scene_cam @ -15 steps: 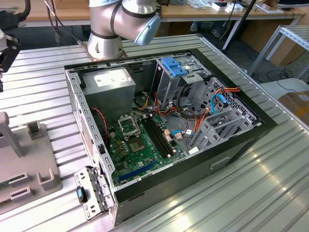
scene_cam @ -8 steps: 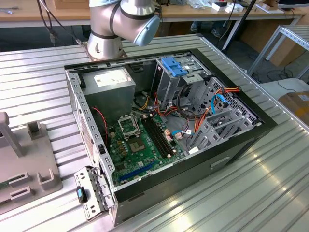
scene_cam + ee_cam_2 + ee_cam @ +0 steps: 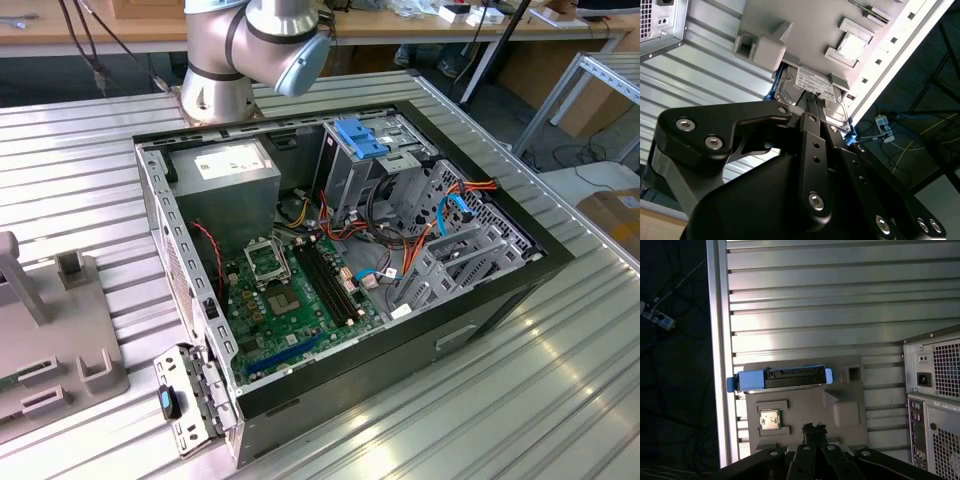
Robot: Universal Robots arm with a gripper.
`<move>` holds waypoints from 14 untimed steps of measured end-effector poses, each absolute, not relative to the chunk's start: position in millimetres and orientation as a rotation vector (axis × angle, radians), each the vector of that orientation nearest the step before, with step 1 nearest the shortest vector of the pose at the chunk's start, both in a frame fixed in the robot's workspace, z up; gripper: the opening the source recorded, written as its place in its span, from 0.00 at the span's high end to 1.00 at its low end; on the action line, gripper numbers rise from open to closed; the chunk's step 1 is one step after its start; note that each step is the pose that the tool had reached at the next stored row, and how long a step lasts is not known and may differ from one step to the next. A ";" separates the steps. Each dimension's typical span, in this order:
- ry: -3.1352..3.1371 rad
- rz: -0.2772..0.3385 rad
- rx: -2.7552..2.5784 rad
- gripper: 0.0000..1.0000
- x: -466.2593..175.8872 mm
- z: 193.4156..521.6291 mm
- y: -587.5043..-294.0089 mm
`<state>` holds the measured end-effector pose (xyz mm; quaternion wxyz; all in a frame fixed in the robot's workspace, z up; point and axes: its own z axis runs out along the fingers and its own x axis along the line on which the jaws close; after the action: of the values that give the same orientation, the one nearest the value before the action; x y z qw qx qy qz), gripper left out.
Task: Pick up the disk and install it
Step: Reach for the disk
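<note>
Claw (image 3: 814,429) hovers over the grey tray (image 3: 845,415), tips pinched nearly together and gripping nothing. The disk (image 3: 782,379) stands on its edge in that tray, right by the bench (image 3: 840,300) edge and well apart from the open case (image 3: 470,330). The danger: come down with the tips closed and it strikes the drive's top — and a skewed bite on the blue rails could slide it overboard.

Ribbed silver metal table (image 3: 480,420), slats run lengthwise. Directly on it: open black computer case (image 3: 400,350) lying on its side mid-table, arm base (image 3: 215,100) behind it, grey plastic tray (image 3: 60,350) at the exterior view's left, apart from the case. In first wrist view the tray carries the disk (image 3: 785,380) near the table edge
</note>
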<state>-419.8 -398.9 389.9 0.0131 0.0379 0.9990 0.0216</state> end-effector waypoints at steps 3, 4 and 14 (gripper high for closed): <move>3.113 0.067 0.118 0.89 -424.1 389.0 -398.9; 3.113 0.067 0.118 0.89 -425.6 388.7 -398.9; 3.113 0.061 0.118 0.89 -431.8 387.6 -398.9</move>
<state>-431.8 -398.9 387.6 0.0131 0.0379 0.9990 0.0197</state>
